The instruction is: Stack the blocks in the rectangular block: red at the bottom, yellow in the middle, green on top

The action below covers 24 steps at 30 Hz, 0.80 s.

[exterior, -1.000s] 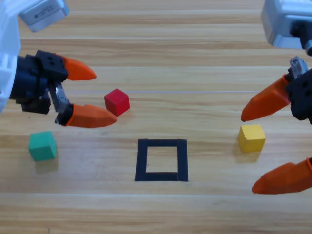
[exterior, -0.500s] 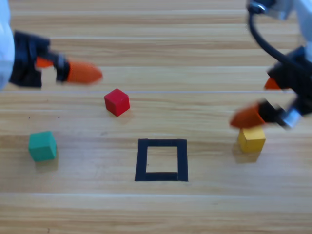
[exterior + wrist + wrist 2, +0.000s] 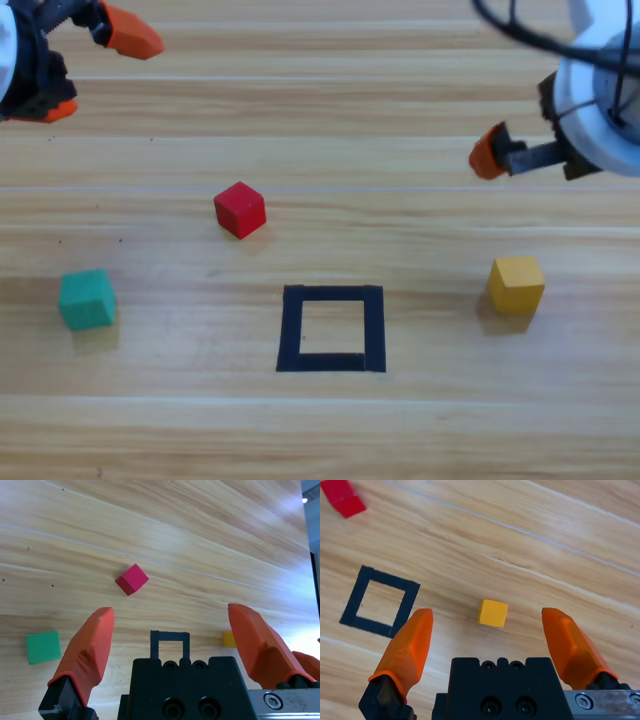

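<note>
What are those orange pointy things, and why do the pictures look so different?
They are the jaws of two robot arms, like pinching fingers. One picture looks down from above the wooden table. The left gripper is in the top left corner, the right gripper at the right edge. The other two pictures come from cameras on the arms' wrists, each looking out between its own open jaws. On the table lie a red cube, a yellow cube, a green cube and a black tape square. Nothing is held.

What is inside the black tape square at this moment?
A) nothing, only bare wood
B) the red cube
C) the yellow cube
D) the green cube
A: the black tape square encloses only bare wood; the red cube, yellow cube and green cube all sit outside it.
</note>
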{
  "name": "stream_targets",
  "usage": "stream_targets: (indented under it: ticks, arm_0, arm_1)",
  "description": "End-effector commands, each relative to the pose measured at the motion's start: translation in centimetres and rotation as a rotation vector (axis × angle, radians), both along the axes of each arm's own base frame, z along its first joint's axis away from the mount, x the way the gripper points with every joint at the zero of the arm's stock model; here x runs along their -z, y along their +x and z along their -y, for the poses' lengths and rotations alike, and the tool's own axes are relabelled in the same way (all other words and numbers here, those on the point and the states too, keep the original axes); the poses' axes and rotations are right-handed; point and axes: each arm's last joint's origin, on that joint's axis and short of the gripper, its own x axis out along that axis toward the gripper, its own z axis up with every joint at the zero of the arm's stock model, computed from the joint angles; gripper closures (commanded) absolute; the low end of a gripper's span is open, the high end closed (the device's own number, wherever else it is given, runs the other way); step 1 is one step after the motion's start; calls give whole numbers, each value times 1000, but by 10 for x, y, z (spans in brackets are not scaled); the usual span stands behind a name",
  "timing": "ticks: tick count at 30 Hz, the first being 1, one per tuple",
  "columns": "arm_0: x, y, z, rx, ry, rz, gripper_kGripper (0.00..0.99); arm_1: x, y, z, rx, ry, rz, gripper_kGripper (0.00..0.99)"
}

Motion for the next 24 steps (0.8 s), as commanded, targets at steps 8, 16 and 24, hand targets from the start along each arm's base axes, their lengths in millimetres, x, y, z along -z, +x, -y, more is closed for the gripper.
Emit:
stream_targets:
  ticks: [8, 16, 24]
  arm_0:
    - [24, 104, 64, -173, 108, -292, 31]
    - [42, 174, 97, -330, 146, -510, 31]
    - [71, 206, 117, -443, 149, -661, 30]
  arm_1:
    - [74, 75, 21, 281, 36, -352, 0]
    - [102, 85, 16, 302, -2, -412, 1]
    - [118, 91, 12, 307, -25, -448, 8]
